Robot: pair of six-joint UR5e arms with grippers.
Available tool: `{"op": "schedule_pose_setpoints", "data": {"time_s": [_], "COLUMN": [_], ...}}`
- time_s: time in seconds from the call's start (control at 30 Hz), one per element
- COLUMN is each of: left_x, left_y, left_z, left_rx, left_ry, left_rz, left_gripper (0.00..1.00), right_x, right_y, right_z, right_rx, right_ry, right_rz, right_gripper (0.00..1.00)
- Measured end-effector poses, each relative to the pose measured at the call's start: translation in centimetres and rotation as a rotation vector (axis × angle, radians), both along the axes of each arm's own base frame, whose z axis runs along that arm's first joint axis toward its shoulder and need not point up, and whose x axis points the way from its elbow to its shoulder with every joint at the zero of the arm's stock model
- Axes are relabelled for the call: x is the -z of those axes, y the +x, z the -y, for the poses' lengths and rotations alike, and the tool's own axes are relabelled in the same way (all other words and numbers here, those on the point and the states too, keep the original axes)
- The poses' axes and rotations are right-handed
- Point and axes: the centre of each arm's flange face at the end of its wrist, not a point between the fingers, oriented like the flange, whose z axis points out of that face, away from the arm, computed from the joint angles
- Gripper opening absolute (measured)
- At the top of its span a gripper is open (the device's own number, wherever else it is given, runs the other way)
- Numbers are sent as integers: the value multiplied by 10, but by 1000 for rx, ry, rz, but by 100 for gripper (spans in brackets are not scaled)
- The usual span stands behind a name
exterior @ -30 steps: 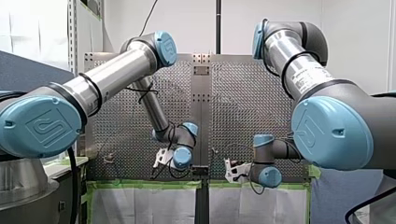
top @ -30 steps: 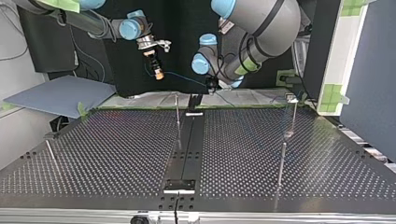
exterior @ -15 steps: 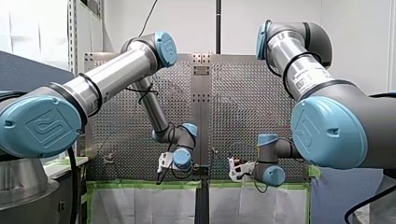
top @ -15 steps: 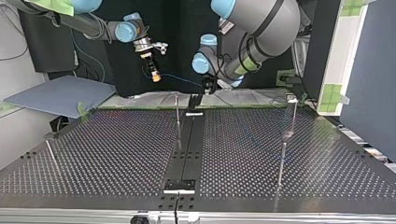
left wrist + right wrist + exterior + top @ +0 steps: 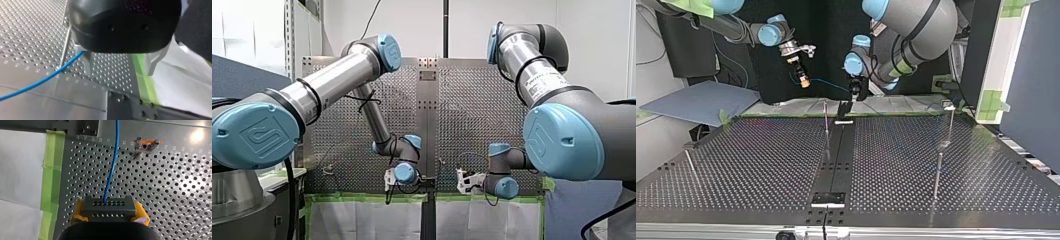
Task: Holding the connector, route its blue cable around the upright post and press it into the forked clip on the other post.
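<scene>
My right tool [image 5: 804, 80] clamps the dark connector [image 5: 108, 207] between yellow pads [image 5: 140, 212] at the counter's [image 5: 761, 165] edge nearest the arms. The blue cable [image 5: 112, 162] runs almost straight along that edge to my left tool [image 5: 120, 62], fingers spread wide. The upright post [image 5: 826, 127] stands just below the span; the forked clip [image 5: 949, 105] sits well off at the top view's right, across open counter.

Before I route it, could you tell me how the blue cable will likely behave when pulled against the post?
The cable is thin and curves gently out of the connector, so it probably flexes easily around the post. In the top view it crosses open air with little sag, so it seems light, with some springiness.
</scene>
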Motion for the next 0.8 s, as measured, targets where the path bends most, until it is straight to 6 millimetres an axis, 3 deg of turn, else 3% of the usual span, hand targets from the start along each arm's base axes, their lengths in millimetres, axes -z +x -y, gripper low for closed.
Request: {"op": "schedule_pose_setpoints", "data": {"time_s": [0.5, 0.8], "left_x": [-1, -2], "left_y": [-5, -19], "left_z": [6, 26], "left_rx": [-39, 15], "left_ry": [-90, -58], "left_rz": [-2, 24], "left_gripper": [100, 100], "right_x": [-3, -5], "right_y": [2, 5], "right_z": [9, 15], "right_rx": [-6, -8], "right_ry": [-2, 1], "right_rz": [8, 6], "right_gripper": [0, 0]}}
